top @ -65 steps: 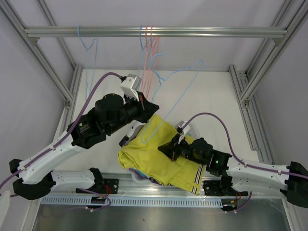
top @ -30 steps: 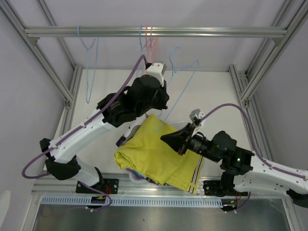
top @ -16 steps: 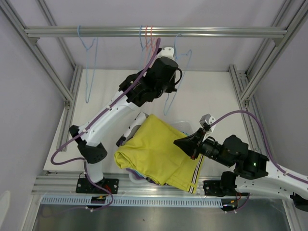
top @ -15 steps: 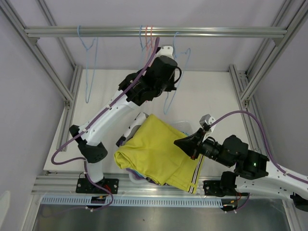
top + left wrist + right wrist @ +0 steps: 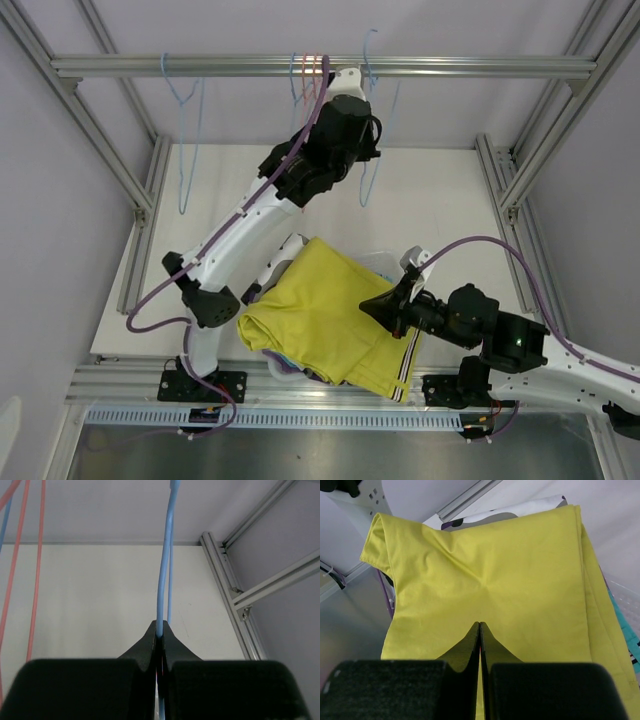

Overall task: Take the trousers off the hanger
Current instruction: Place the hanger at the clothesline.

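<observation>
Over a white desk, the left jaws clench a blue hanger up by the rail, while the right jaws, clenched on nothing, hang over yellow trousers topping a heap at the desk's near edge.

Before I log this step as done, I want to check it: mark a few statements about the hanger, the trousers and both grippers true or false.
1. The left gripper is shut on the blue hanger. True.
2. Trousers hang on that blue hanger. False: it is bare wire; the yellow trousers lie on a pile of garments below.
3. The right gripper stands wide open. False: its jaws are shut, over the yellow cloth.
4. Pink hangers hang at the rail. True.
</observation>
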Controlling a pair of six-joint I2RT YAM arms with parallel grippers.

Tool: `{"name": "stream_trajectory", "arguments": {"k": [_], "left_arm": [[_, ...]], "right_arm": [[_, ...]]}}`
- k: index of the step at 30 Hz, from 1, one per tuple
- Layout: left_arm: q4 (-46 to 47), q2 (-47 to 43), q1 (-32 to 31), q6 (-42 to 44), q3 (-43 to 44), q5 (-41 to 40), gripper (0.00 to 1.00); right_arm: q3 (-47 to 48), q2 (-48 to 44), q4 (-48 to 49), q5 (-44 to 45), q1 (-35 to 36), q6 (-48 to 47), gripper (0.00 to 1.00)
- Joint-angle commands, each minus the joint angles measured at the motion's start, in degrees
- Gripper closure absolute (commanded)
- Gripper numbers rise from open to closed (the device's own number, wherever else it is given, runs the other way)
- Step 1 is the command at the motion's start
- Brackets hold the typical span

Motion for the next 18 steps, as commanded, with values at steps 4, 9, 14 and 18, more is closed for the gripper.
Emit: {"name": "stream_trajectory", "arguments": {"k": [4, 9, 14, 18], "left_arm": [[2.2, 5.7, 2.2, -1.1, 2.0, 0.7, 1.00], [2.5, 7.5, 3.1, -1.4, 0.2, 1.1, 0.99], [2.8, 6.2, 3.0, -1.9, -3.2, 3.7, 1.00], [4.4, 1.7, 2.6, -2.6, -10.6, 5.9, 0.96]], "right_arm": [[-1.0, -1.9, -0.3, -2.0, -0.6, 0.1, 0.97], [-2.0, -1.9, 0.5, -2.6, -0.7, 0.4, 0.98], [-1.9, -0.4, 0.7, -2.9, -0.8, 0.1, 0.98], [-1.9, -0.1, 0.8, -2.9, -0.8, 0.2, 0.97]]}}
